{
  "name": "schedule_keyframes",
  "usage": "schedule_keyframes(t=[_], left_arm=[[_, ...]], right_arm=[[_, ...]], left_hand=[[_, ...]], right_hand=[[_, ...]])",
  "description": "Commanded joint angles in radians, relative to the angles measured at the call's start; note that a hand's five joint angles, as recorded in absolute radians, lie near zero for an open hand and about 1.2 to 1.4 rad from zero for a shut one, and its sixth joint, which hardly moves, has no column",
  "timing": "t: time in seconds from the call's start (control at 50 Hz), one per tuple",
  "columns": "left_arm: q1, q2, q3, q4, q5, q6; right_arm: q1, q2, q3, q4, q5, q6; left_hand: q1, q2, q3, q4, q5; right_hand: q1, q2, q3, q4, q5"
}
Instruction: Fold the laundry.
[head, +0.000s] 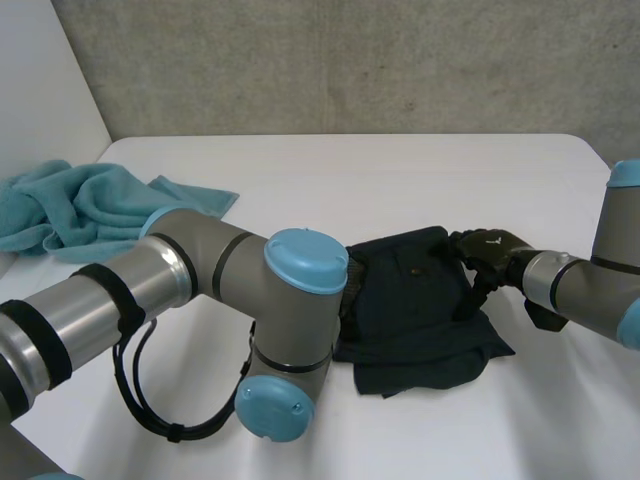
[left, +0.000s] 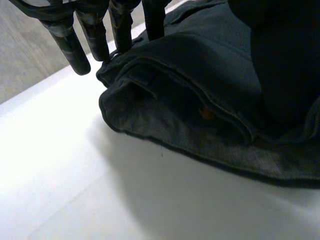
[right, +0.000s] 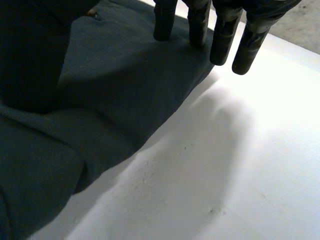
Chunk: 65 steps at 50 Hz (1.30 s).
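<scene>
A dark navy garment (head: 420, 310) lies folded in layers on the white table (head: 400, 170), right of the middle. My right hand (head: 485, 255) rests at the garment's far right edge. In the right wrist view its fingers (right: 222, 37) are straight, with their tips on the cloth (right: 115, 90) close to its edge, holding nothing. My left arm's elbow (head: 300, 270) crosses in front of the garment's left side. In the left wrist view my left hand (left: 70, 45) has straight fingers, their tips at the corner of the folded, seamed edge (left: 200, 75), gripping nothing.
A teal towel (head: 80, 205) lies bunched at the far left of the table, beside a white wall. Bare white tabletop runs behind and in front of the garment. The table's far edge meets a grey concrete wall.
</scene>
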Motion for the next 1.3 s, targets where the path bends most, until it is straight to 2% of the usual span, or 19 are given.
schedule_keyframes(t=[0.02, 0.16, 0.3, 0.44, 0.5, 0.6, 0.66, 0.76, 0.84, 1.0, 1.14, 1.3], left_arm=[[0.001, -0.001, -0.001, -0.034, 0.001, 0.003], [0.002, 0.007, 0.001, -0.035, -0.001, 0.006], [-0.006, 0.028, 0.001, -0.04, -0.001, 0.043], [-0.003, 0.175, -0.019, -0.035, 0.005, 0.029], [-0.001, 0.243, -0.041, -0.028, 0.001, 0.029], [0.01, 0.353, -0.116, 0.014, -0.002, 0.007], [0.024, 0.441, -0.205, 0.052, -0.001, -0.02], [0.043, 0.565, -0.384, 0.109, -0.002, -0.078], [0.053, 0.631, -0.516, 0.147, -0.002, -0.114], [0.057, 0.694, -0.685, 0.19, -0.019, -0.157], [0.057, 0.721, -0.785, 0.25, -0.028, -0.169], [0.093, 0.767, -0.872, 0.308, -0.028, -0.171]], right_arm=[[0.022, 0.0, 0.016, -0.005, 0.0, -0.056], [0.026, -0.008, 0.024, -0.012, 0.001, -0.085], [0.026, -0.042, 0.036, -0.011, 0.02, -0.184], [0.029, -0.172, 0.075, -0.084, 0.02, -0.169], [0.03, -0.247, 0.102, -0.13, 0.02, -0.12], [0.018, -0.381, 0.17, -0.166, 0.026, 0.067], [0.001, -0.416, 0.202, -0.166, 0.03, 0.128], [-0.102, -0.482, 0.315, -0.152, 0.018, 0.196], [-0.143, -0.491, 0.401, -0.128, 0.012, 0.191], [-0.174, -0.484, 0.543, -0.121, -0.039, 0.182], [-0.183, -0.413, 0.608, -0.167, -0.171, 0.185], [-0.18, -0.398, 0.639, -0.264, -0.171, 0.188]], left_hand=[[0.008, -0.006, 0.018, 0.023, -0.025], [0.011, -0.004, 0.021, 0.026, -0.022], [0.005, -0.009, 0.015, 0.02, -0.028], [-0.001, -0.015, 0.009, 0.014, -0.033], [-0.004, -0.018, 0.006, 0.011, -0.036], [-0.004, -0.018, 0.006, 0.011, -0.036], [-0.001, -0.015, 0.009, 0.014, -0.033], [-0.004, -0.018, 0.006, 0.011, -0.036], [-0.004, -0.018, 0.006, 0.011, -0.036], [-0.004, -0.018, 0.006, 0.011, -0.036], [-0.001, -0.015, 0.009, 0.014, -0.033], [-0.001, -0.015, 0.009, 0.014, -0.033]], right_hand=[[0.016, -0.03, -0.038, -0.055, -0.066], [0.016, -0.03, -0.038, -0.055, -0.066], [0.016, -0.03, -0.038, -0.055, -0.066], [0.016, -0.03, -0.038, -0.055, -0.066], [0.016, -0.03, -0.038, -0.055, -0.066], [0.016, -0.03, -0.038, -0.055, -0.066], [0.016, -0.03, -0.038, -0.055, -0.066], [0.016, -0.03, -0.038, -0.055, -0.066], [0.016, -0.03, -0.038, -0.055, -0.066], [0.185, 0.139, 0.131, 0.114, 0.102], [0.188, 0.142, 0.134, 0.117, 0.105], [0.223, 0.177, 0.169, 0.152, 0.14]])
